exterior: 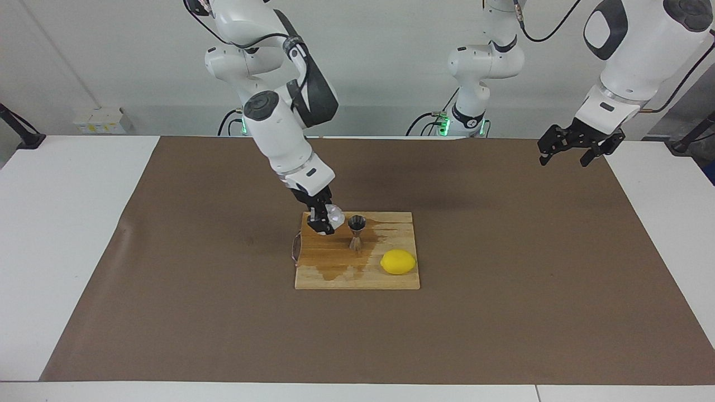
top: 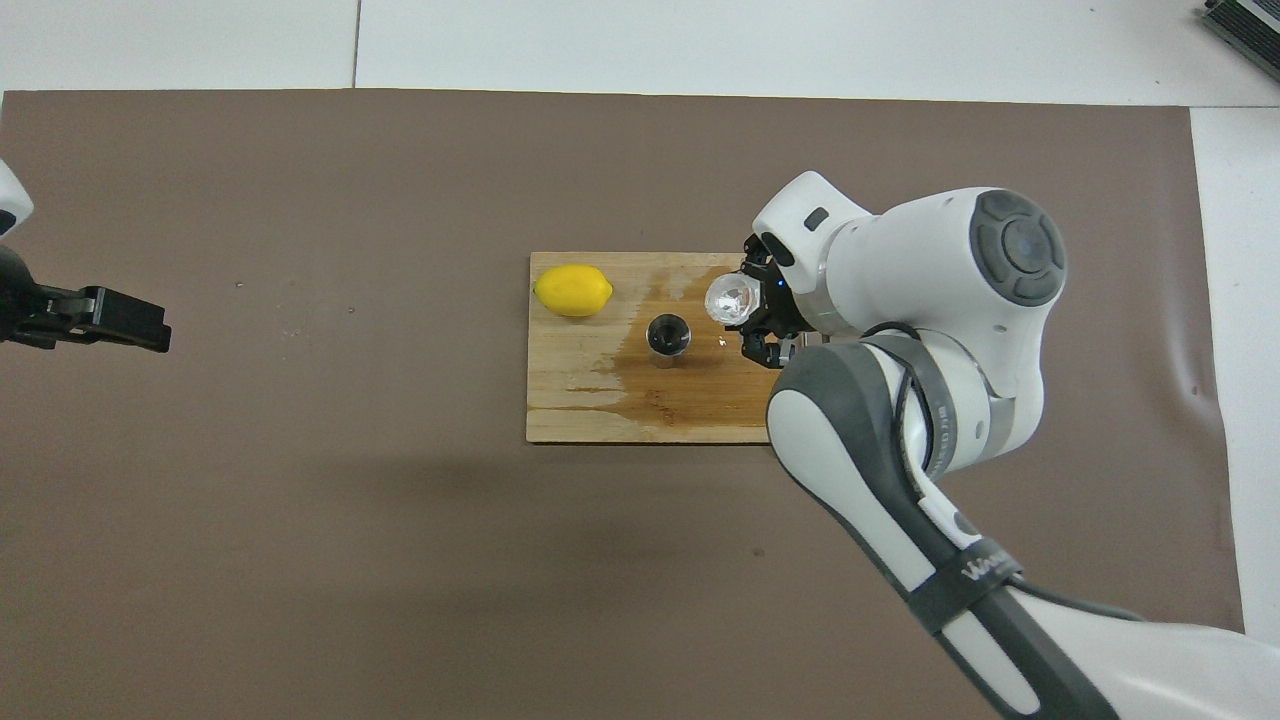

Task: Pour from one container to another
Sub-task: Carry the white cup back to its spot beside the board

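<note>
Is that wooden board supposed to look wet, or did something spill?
It looks spilled. A dark wet stain spreads over the wooden cutting board around the steel jigger and toward the lemon, so liquid seems to have missed the jigger.

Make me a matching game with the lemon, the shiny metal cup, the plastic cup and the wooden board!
Things:
1. lemon
2. jigger
3. plastic cup
4. wooden board

States:
A. wet with spilled liquid
B. held in the right gripper
C. stands upright in the middle of the board
D. lies yellow near the board's corner, toward the left arm's end

Pairs: 1-D, 2-C, 3-B, 4-A
</note>
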Tool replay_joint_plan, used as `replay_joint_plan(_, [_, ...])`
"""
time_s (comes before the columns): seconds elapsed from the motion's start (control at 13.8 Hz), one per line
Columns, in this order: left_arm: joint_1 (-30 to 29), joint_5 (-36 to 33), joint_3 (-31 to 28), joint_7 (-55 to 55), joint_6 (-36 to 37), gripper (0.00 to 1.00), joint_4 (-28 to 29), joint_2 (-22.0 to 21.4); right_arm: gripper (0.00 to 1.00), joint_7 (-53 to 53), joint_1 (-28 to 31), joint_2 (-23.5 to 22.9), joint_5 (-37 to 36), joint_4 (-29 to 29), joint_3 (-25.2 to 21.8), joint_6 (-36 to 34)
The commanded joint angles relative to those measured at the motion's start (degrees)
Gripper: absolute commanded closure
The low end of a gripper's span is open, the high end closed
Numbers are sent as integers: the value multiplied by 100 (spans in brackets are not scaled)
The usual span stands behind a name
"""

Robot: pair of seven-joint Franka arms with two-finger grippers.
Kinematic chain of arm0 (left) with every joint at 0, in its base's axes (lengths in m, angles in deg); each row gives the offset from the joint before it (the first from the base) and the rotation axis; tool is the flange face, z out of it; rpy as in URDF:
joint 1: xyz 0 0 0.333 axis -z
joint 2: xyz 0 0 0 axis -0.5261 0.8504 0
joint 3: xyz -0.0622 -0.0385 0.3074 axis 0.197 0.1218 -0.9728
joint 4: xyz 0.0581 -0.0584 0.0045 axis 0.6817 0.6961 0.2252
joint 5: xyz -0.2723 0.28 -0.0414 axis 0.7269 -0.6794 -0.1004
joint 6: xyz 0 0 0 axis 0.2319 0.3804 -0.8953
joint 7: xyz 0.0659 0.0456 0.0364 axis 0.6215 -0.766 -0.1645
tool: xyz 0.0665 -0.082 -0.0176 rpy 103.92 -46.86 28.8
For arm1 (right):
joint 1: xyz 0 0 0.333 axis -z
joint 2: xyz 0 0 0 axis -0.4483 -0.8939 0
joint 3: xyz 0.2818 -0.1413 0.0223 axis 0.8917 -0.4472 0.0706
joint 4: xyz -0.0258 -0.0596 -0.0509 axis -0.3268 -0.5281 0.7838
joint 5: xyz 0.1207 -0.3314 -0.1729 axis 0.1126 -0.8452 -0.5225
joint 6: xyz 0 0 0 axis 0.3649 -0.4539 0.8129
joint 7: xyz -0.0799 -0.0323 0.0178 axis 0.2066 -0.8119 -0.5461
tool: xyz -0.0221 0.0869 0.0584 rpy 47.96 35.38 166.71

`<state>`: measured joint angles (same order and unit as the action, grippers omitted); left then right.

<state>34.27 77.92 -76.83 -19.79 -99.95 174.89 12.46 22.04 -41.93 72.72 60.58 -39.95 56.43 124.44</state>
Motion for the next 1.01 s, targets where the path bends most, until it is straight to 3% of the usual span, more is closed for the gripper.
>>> replay_joint_plan(0.0, [-42, -44, 15, 33, 95, 0, -82, 14, 96, 1021, 473, 128, 844, -93, 63, -137])
replay_joint_plan(0.29, [-42, -44, 15, 33, 95, 0, -82, 14, 96, 2042, 1044, 260, 1610, -592, 63, -146])
replay_joint_plan(0.43, [-42, -44, 15, 42, 95, 0, -91, 14, 96, 2953, 1440, 251, 2391, -952, 54, -146])
replay_joint_plan(0.79, [-42, -44, 24, 33, 95, 0, -82, 14, 96, 4319, 2241, 216, 3087, -1682, 54, -146])
replay_joint_plan(0.94, [-42, -44, 15, 42, 95, 0, -82, 14, 95, 4872, 2425, -46, 3438, -1745, 54, -172])
